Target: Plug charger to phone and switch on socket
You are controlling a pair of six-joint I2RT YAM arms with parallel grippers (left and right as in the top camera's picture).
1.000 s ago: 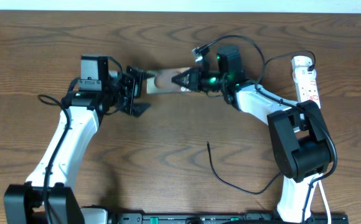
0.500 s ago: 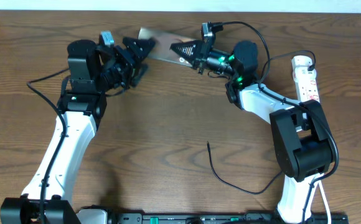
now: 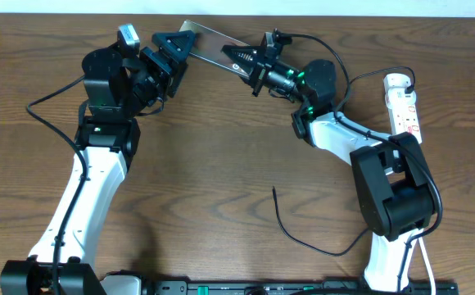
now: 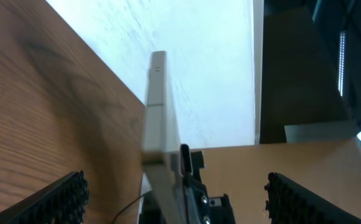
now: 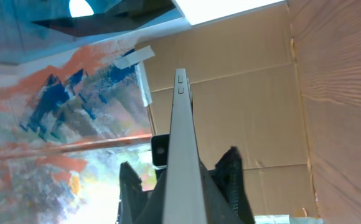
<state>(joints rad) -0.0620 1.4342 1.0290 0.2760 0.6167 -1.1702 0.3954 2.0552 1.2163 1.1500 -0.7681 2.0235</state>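
- Right now the phone (image 3: 209,41) is off the counter (image 3: 221,164). It hangs in the air over the far edge, tilted, with the two arms at either end.
- The right tool (image 3: 242,61) is clenched on the phone's right end. In the right wrist view we see the phone edge-on, with one black finger (image 5: 233,180) pressed to each flat face.
- The left tool (image 3: 172,57) is released, its pads (image 4: 62,196) spread wide. The phone's other end sits between them, and in the left wrist view neither pad touches it.
- The charger (image 3: 275,201) lies loose on the counter towards the near edge, right of the middle. Its bare black tip points at the far edge, well apart from the phone.
- The socket (image 3: 403,102) lies along the right edge of the counter. We cannot make out its switches.
- Handling, as we judge it: the phone is a stiff, thin slab with smooth faces. Held by one end it could pivot or slip, so a pinch across the flat faces near the middle looks safer.
- We cannot tell which end has the port.
- The cable is limp and light. We would take it just behind the plug tip, where it is stiff enough to aim, since a hold further back would let the tip droop.
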